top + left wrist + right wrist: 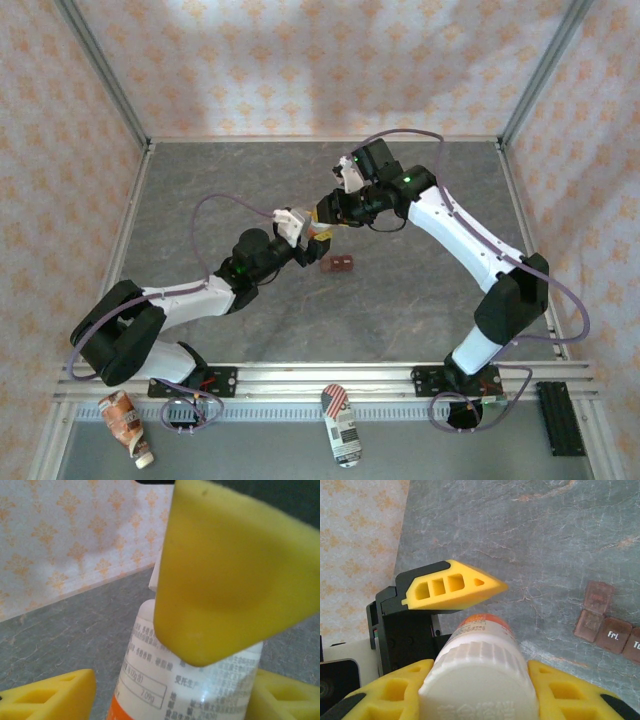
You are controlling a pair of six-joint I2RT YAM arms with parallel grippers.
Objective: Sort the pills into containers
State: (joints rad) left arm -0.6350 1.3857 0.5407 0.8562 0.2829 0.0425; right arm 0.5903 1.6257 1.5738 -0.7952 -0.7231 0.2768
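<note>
I find the right gripper (481, 692) clamped tight on the cap (480, 675) of the white bottle (195, 680), held over the middle of the table (200, 180). The left gripper (310, 238) brackets the bottle's body, but its fingers do not press yet. Judgement: one claw holds the bottle by its cap while the other is about to close on its body. The containers (337, 264) lie at the table's middle, just beside the grippers, with one lid apparently open and ready for filling.
</note>
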